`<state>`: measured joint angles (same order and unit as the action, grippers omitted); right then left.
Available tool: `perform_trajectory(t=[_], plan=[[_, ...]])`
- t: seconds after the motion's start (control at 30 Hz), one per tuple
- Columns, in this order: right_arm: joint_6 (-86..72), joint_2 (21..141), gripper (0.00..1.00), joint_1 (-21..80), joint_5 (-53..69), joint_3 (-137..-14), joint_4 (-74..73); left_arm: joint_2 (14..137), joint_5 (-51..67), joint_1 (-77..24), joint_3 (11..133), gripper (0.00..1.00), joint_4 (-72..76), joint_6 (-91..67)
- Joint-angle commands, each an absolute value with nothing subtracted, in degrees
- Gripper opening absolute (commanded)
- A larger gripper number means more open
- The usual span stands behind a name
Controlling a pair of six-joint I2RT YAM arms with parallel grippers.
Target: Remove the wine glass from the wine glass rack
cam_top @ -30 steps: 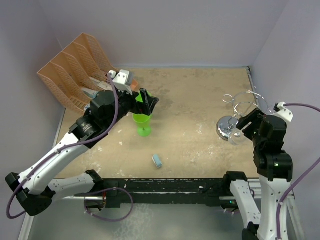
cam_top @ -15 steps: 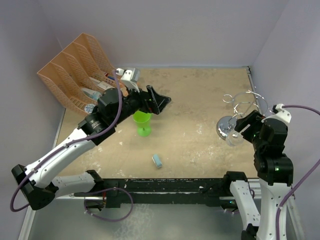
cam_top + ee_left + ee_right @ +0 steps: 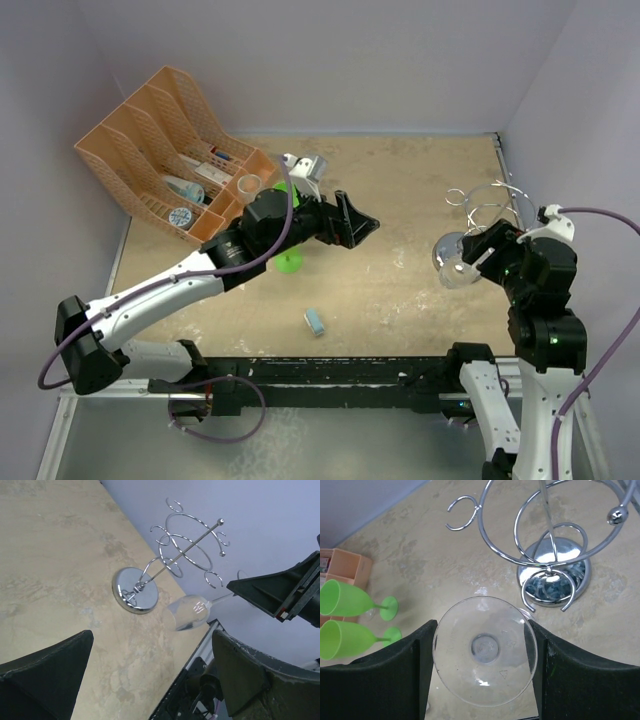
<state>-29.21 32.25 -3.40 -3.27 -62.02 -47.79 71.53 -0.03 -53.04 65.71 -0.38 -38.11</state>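
Observation:
The clear wine glass (image 3: 485, 647) is gripped by its round foot, with both fingers of my right gripper (image 3: 482, 670) pressed on the foot's rim. It is held tilted, its bowl (image 3: 190, 612) just clear of the rack's wire arms. The chrome wine glass rack (image 3: 555, 555) stands upright near the table's right edge; its mirror base (image 3: 443, 250) is just left of the glass (image 3: 462, 274) and the right gripper (image 3: 478, 262). My left gripper (image 3: 360, 228) hangs open over the middle of the table, facing the rack (image 3: 135, 590), with nothing between its fingers (image 3: 55, 665).
Two green plastic glasses (image 3: 350, 600) (image 3: 345, 637) are seen left of centre; the left arm partly hides them (image 3: 288, 262) from above. An orange file organizer (image 3: 150, 150) holding small items stands at the back left. A small blue object (image 3: 316, 322) lies near the front edge.
The left arm has swung right, away from the green glass, toward the table's middle, still open. The right gripper has shifted slightly with the wine glass.

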Motion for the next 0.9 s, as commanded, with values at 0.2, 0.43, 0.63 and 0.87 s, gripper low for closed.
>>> perform_trajectory(t=[0.2, 0.43, 0.63, 0.87], plan=[[-29.47, 37.33, 0.16, -3.24, 8.84, -66.72, -36.23, 76.74, 5.35, -53.61, 62.32, 1.0, 15.29, -47.19], [-31.45, 42.02, 0.15, -3.25, 13.16, -69.0, -33.09, 78.49, 5.42, -53.53, 60.36, 1.0, 20.41, -51.09], [-34.31, 45.1, 0.15, -3.25, 17.24, -69.67, -29.86, 80.77, 8.72, -52.15, 57.05, 1.0, 29.26, -57.88], [-38.22, 47.85, 0.14, -3.25, 21.32, -71.29, -26.46, 84.82, 13.55, -49.34, 54.32, 1.0, 39.59, -66.97]])
